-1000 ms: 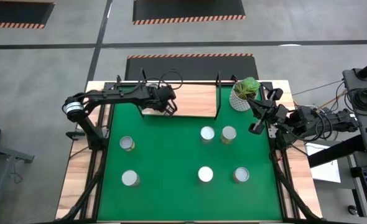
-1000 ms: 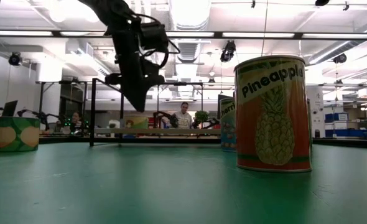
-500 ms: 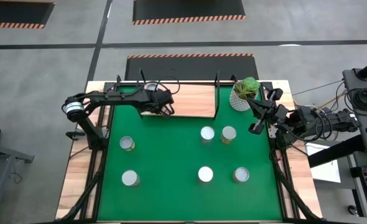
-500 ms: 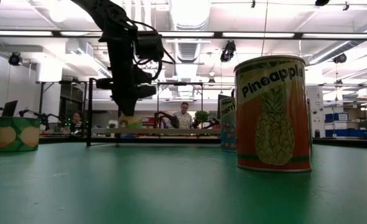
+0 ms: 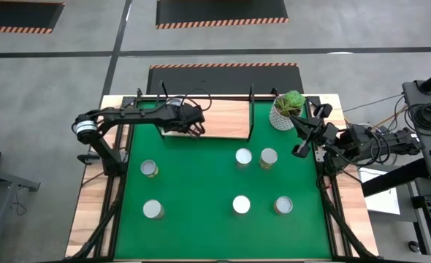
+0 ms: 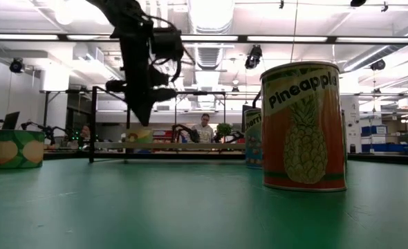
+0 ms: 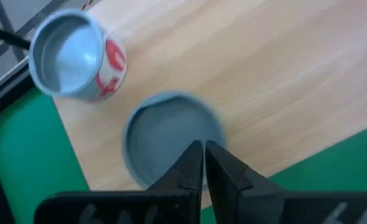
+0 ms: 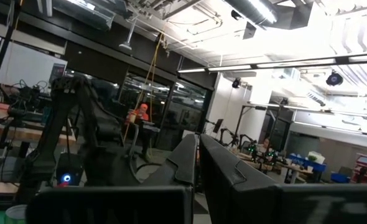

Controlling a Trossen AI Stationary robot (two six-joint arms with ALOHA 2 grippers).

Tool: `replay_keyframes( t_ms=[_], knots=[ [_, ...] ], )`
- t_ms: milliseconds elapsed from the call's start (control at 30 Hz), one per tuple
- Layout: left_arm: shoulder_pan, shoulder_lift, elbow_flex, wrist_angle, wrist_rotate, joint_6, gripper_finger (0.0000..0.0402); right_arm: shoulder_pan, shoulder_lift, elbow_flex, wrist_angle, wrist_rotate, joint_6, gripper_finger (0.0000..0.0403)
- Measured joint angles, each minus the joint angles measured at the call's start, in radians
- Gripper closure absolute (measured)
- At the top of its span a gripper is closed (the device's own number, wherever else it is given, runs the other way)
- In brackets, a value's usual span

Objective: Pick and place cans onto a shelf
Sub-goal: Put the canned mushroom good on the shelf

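Over the left end of the shelf, find the left gripper, fingers pinched to a narrow slit with nothing between them, hanging just above the top of a can that stands near the shelf's front edge. Note a second can with a red label beside it, nearer the shelf's left frame.

Treat this as the likely changeover from one placement to the next pick.

1. Raise straight up first. Avoid any sideways drift that could clip either shelved can or the thin black frame.
2. Spread the fingers wide before descending on the next can.
3. Choose from the six cans on the green mat in front of the shelf, taken left to right: two off the shelf's left end, one near and one farther out; two near its right end; two more farther forward.
4. Straddle the can evenly and grip below its rim.

Beyond the shelf's right end, by the potted plant, leave the right gripper parked, fingers pressed together and empty.
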Motion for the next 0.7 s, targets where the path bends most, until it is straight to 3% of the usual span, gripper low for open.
replay_keyframes(
  t_ms=[267,700],
  knots=[
    [-0.069,-0.001,0.121,0.014,0.002,0.005,0.0400,0.000,0.000,0.000,0.000,0.000,0.000,0.0392],
    [-0.096,0.167,0.088,0.071,-0.043,-0.007,0.0400,0.000,0.000,0.000,-0.007,0.000,0.000,0.0392]
  ],
)
